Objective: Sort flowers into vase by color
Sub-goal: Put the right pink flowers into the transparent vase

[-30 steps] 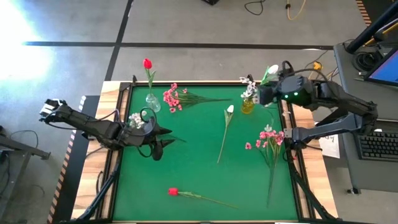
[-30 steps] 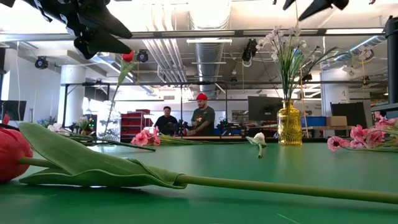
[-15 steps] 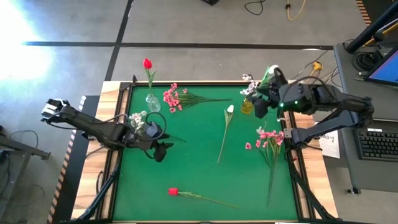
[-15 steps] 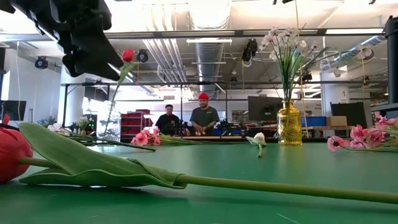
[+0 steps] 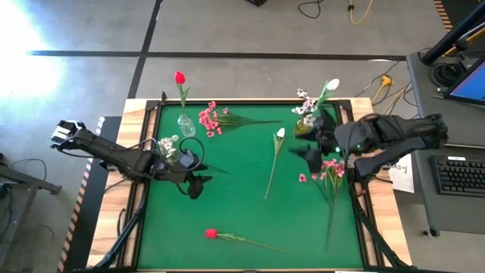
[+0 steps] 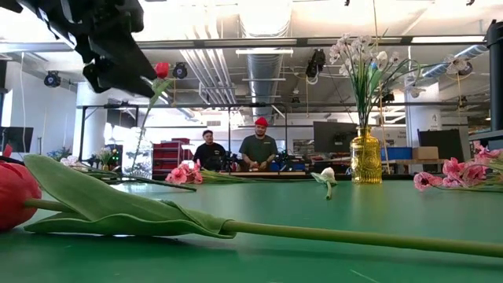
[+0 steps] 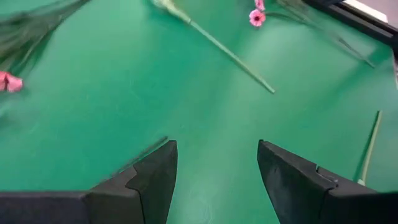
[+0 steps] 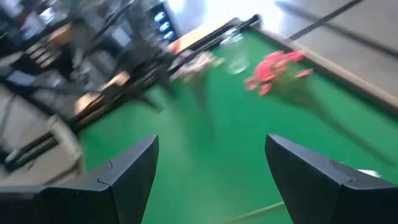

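While no writing is legible, both grippers — left [image 5: 198, 179], right [image 5: 313, 144] — gape empty above the green table [image 5: 250, 220].

The high camera looks straight down on the whole green desk [image 5: 250, 220] from far off. The low one sits at desk height, looking level across into the room (a red tulip [image 6: 12, 196] lies very near its lens). Each wrist camera looks past its own fingers; all views share the desk.

Two vases [image 5: 186, 123], two red flowers [image 5: 211, 233], two pink sprays [image 5: 208, 118], two arms [image 5: 121, 156].
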